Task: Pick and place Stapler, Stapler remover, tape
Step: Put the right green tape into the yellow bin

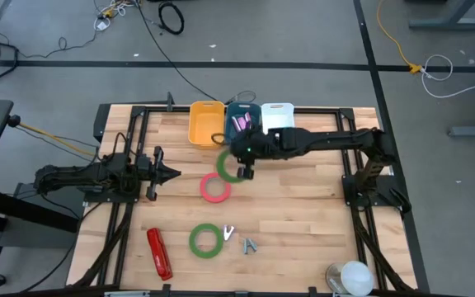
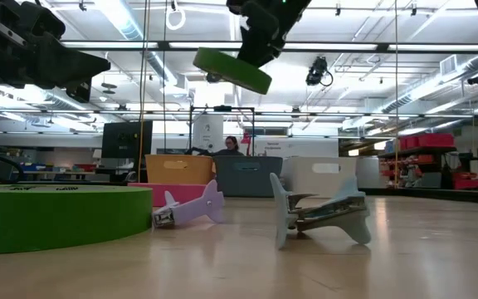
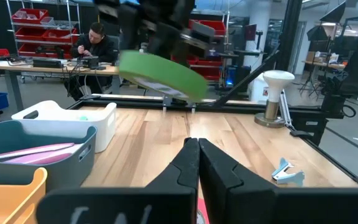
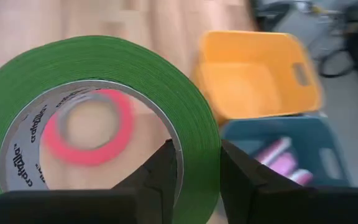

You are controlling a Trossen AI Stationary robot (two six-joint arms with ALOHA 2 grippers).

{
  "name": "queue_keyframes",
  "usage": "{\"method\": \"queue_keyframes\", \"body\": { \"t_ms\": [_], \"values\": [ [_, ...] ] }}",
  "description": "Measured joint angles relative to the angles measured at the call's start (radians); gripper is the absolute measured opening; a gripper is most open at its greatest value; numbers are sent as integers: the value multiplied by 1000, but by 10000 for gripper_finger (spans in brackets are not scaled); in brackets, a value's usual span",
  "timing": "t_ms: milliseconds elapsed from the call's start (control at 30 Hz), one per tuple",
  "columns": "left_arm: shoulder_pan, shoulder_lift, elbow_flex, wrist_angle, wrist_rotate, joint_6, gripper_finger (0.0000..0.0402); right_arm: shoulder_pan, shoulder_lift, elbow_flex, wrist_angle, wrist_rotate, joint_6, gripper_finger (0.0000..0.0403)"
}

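Wooden planks form the table [image 1: 303, 206] under me, with three bins along its far edge: a yellow bin [image 1: 206, 123], a teal bin [image 1: 239, 118] holding pink items, and a white bin [image 1: 277, 115].

My right gripper [image 1: 242, 163] reaches in from the right side and is clamped on the wall of a green tape roll [image 1: 229, 166], one finger [image 4: 160, 177] inside the ring and the other outside it. In the low view this roll [image 2: 231, 70] is tilted and well clear of the tabletop. It hangs near the yellow and teal bins, just beside the pinkish-red tape roll [image 1: 215, 188], which lies flat on the wood.

My left gripper [image 1: 171, 173] waits over the left part of the table, fingers pressed together on nothing, pointing toward the pinkish-red roll.

Nearer the front edge, the second green tape roll [image 1: 205, 240] lies flat. Just beside it are two small staple removers, one whitish [image 1: 228, 233] and one grey [image 1: 248, 245]. The red stapler [image 1: 158, 252] lies to the other side of that roll, apart from it.

One person [image 3: 96, 45] sits at a desk beyond the table.
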Motion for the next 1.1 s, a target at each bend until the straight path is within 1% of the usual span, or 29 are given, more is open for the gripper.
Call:
{"method": "queue_keyframes", "body": {
  "t_ms": [233, 333, 400, 600, 967, 1100],
  "values": [
    [0, 0, 0, 0, 0, 0, 10, -52, 0, 40, 26, 107, 0, 98],
    [0, 0, 0, 0, 0, 0, 10, -69, 0, 51, 67, 175, -3, 98],
    [0, 0, 0, 0, 0, 1, 10, -78, -1, 53, 99, 199, -3, 98],
    [0, 0, 0, 0, 0, 0, 10, -87, -1, 53, 169, 195, 3, 98],
    [0, 0, 0, 1, 0, 0, 10, -87, -1, 53, 238, 193, 1, 98],
    [0, 0, 0, 34, -3, -1, 10, -86, -1, 53, 283, 189, 1, 98]
  ]
}}
